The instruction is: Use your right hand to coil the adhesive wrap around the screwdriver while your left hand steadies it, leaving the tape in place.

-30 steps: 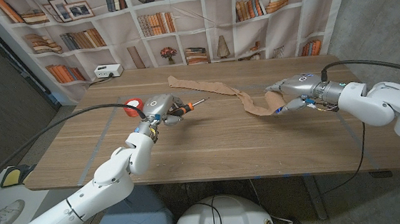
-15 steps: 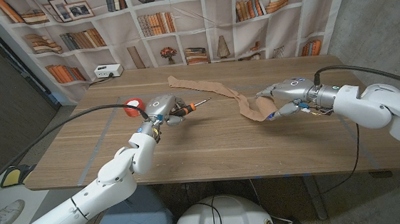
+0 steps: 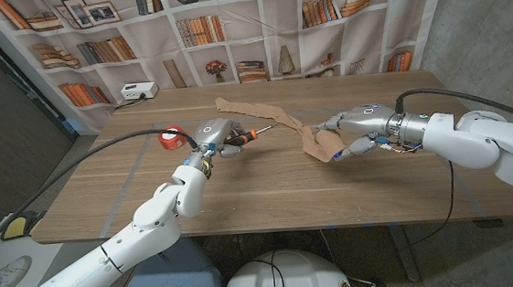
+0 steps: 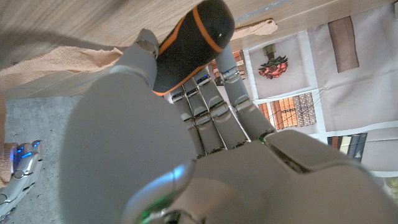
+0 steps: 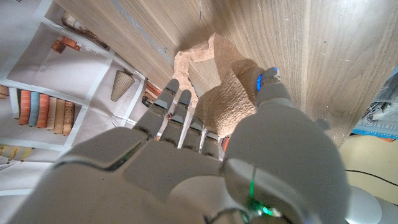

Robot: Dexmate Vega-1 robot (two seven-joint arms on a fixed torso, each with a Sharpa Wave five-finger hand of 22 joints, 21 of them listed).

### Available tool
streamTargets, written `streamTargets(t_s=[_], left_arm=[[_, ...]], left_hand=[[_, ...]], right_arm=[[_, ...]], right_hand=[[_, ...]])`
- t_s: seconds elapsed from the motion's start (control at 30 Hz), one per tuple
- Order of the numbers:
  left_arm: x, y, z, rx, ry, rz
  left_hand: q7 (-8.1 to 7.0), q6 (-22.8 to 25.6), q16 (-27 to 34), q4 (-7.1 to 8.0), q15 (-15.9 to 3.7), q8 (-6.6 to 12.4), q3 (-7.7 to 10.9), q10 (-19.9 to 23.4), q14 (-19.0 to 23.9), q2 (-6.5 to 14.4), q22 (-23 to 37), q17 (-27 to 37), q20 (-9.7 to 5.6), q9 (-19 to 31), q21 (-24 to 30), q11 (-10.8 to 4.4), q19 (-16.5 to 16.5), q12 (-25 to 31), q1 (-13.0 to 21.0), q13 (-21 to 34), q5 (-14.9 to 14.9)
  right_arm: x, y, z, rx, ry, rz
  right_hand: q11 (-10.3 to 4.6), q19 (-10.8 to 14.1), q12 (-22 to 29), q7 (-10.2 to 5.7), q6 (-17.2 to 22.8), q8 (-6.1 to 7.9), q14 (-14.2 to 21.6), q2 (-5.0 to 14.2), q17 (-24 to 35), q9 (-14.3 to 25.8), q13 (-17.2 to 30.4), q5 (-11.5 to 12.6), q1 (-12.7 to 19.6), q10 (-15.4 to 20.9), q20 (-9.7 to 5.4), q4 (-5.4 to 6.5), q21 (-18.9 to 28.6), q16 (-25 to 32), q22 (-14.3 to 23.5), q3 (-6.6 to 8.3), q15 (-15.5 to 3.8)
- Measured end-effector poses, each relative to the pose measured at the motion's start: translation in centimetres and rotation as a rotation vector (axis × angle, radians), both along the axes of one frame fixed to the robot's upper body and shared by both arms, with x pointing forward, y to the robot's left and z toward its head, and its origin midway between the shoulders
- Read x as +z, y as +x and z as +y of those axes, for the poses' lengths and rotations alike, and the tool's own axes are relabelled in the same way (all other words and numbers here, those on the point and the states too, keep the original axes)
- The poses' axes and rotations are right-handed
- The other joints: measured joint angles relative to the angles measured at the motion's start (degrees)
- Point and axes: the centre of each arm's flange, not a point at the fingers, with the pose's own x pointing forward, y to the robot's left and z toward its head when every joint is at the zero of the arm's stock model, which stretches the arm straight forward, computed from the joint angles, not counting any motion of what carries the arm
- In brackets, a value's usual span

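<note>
Near the red tape roll (image 3: 173, 137) on the worktop (image 3: 269, 184), the left hand (image 3: 212, 136) grips the screwdriver (image 3: 242, 137) by its black-and-orange handle. Well apart from that roll, the right hand (image 3: 352, 129) pinches the tan adhesive wrap (image 3: 314, 140), whose strip trails back past the screwdriver's tip.

Left hand (image 3: 212, 137) and right hand (image 3: 352, 129) over the table, fingers (image 5: 177, 115) curled in grasp.
</note>
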Motion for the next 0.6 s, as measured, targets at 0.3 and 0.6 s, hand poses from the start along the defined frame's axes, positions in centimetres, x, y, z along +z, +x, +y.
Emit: streamTargets(t_s=[0.3, 0.6], left_arm=[[0.2, 0.4, -1.0, -0.022, 0.011, -0.002], [0.2, 0.6, -1.5, -0.034, 0.024, 0.001]], left_hand=[[0.01, 0.00, 0.20, 0.00, 0.00, 0.00, 0.00, 0.00, 0.00, -0.05, 0.05, 0.29, 0.01, 0.00, 0.00, 0.00, 0.00, 0.00, 0.05, 0.00, -0.04], [0.01, -0.01, 0.20, -0.08, 0.00, -0.02, 0.08, 0.00, 0.00, 0.02, 0.05, 0.30, 0.07, 0.01, 0.00, 0.00, -0.06, 0.00, -0.02, -0.01, -0.06]], right_arm=[[0.3, -0.7, 0.8, 0.051, 0.015, -0.006], [0.7, -1.1, 1.5, 0.090, 0.023, -0.010]], right_hand=[[-0.02, 0.00, 0.00, -0.03, 0.03, 0.18, 0.00, 0.00, 0.00, 0.00, 0.00, 0.00, 0.00, 0.02, 0.00, -0.24, 0.00, 0.00, 0.00, -0.24, 0.00], [0.21, 0.00, 0.23, 0.10, 0.52, 0.18, 0.62, -0.01, 0.20, -0.01, 0.31, -0.01, 0.01, 0.26, 0.00, -0.24, 0.00, 0.22, 0.00, -0.24, -0.01]])
